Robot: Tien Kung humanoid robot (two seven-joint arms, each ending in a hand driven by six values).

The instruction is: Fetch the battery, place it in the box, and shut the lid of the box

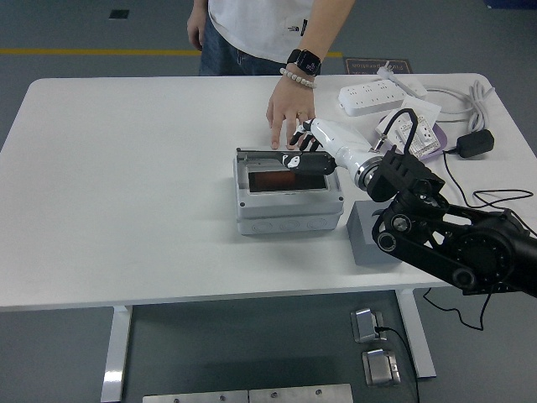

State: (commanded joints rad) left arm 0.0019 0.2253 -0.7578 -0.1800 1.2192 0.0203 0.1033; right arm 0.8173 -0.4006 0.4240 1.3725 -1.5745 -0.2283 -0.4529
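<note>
One grey box (288, 201) sits near the middle of the white table (126, 185); its lid (281, 156) stands up steeply, hinged along the far edge; one battery (277, 181) shows as a dark reddish block inside the box. One robot arm is in view, the right one, reaching in from the right; the right hand (309, 158) rests against the lid with its fingers (295, 161) curled up off it, pressing rather than gripping. One person's hand (290, 113), wearing one watch (305, 61) and one bead bracelet (299, 78), rests its fingertips on the table just behind the box. One power strip (379, 93), one black adapter (474, 143) and one small grey block (369, 239) lie to the right.
</note>
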